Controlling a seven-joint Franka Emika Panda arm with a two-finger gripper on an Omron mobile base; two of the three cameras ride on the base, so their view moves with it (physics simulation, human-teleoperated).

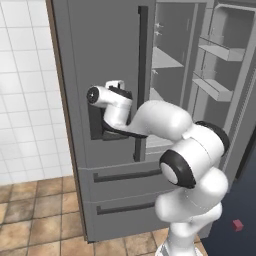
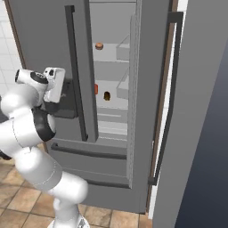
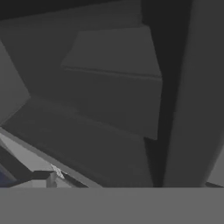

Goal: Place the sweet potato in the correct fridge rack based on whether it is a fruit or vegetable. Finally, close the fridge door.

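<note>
The sweet potato [image 2: 107, 95], a small dark brown lump, lies inside the open fridge on a pale grey fridge rack [image 2: 113, 104] at mid height. My gripper [image 1: 116, 89] [image 2: 57, 87] is well left of it, pressed up against the dark dispenser recess [image 1: 97, 122] on the closed left door. Its fingers are hidden against that panel, so I cannot tell how they stand. The hand view is dark with the recess's angled walls close up.
A rounder orange-brown item [image 2: 99, 46] sits on the rack above. An orange thing [image 2: 95, 89] peeks from behind the left door's edge. The right door [image 2: 196, 111] stands wide open with boxy bins [image 1: 215, 87]. A red cube [image 1: 238, 225] lies on the floor.
</note>
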